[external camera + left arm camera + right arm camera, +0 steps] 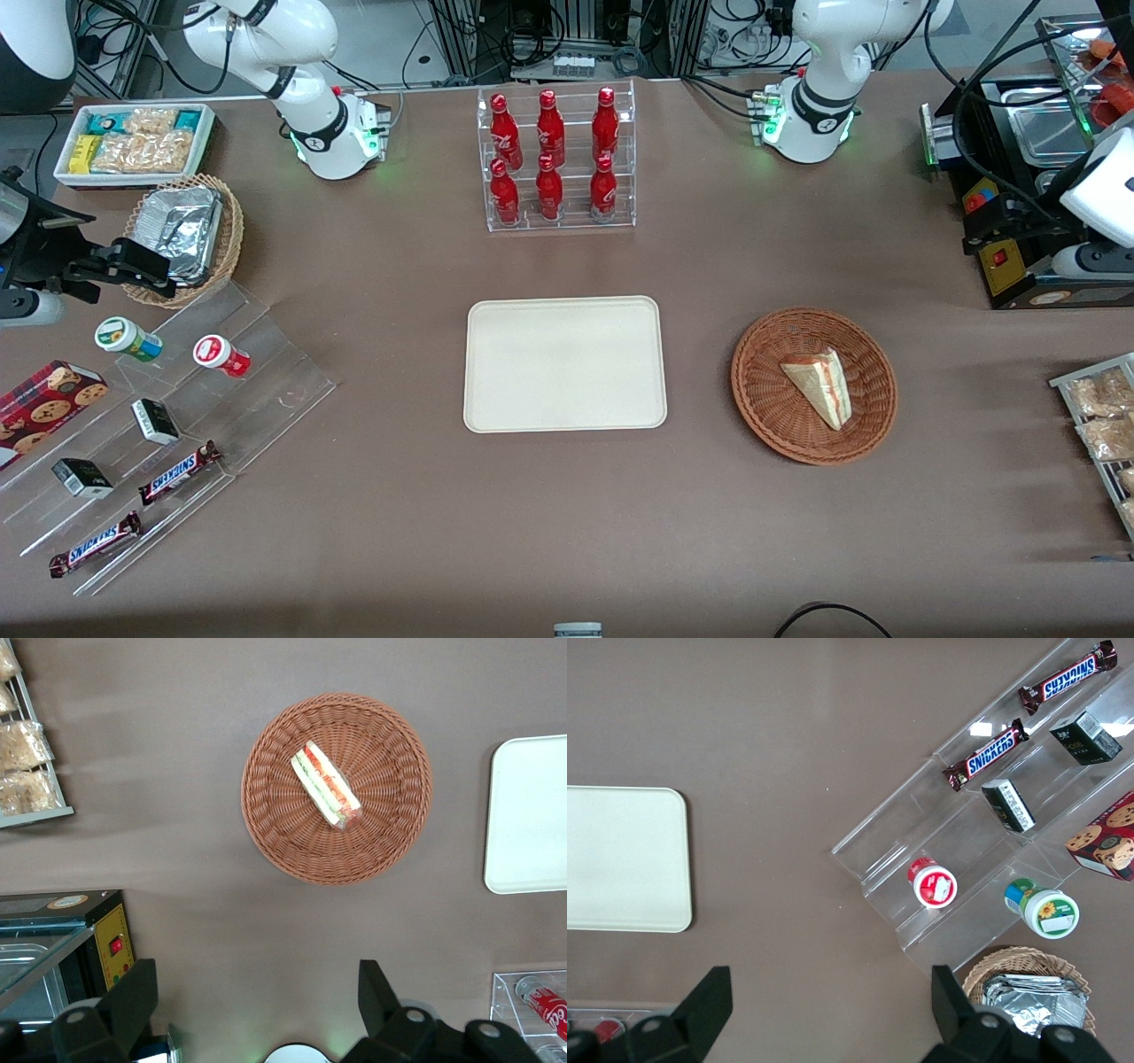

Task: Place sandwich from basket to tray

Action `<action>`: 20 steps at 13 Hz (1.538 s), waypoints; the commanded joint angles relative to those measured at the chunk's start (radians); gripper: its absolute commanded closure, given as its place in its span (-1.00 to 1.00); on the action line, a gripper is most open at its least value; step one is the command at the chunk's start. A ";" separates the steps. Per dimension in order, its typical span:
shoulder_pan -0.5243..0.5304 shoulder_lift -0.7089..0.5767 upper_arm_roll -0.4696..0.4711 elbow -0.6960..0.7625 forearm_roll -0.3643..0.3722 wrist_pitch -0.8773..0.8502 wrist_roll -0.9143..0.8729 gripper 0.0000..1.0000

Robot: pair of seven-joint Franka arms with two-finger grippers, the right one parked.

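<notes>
I am seeing the wrapped triangular white-bread sandwich [819, 385] lying in the round reddish-brown wicker basket [764, 403], lower right of the front view, beside the bare cream rectangular tray [565, 364]. My left gripper [257, 1001] is hanging high above, fingers spread wide. I am worrying the slick wrap slips, or fingers snag the weave.

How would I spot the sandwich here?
Find the flat cream-white tray mid-table. Beside it, toward the working arm's end, sits a round reddish-brown wicker basket. Inside lies the pale triangular sandwich, the basket's only item. The open gripper hovers nearby.
</notes>
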 commanded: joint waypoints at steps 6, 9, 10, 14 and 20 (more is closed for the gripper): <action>-0.018 0.004 0.002 -0.290 0.001 0.319 -0.405 -1.00; -0.059 0.017 -0.004 -0.433 0.001 0.534 -0.625 -1.00; -0.065 0.027 -0.004 -0.454 0.001 0.575 -0.663 -1.00; -0.105 0.096 -0.005 -0.516 -0.011 0.723 -0.694 -1.00; -0.126 0.167 -0.005 -0.675 -0.002 1.049 -0.760 -1.00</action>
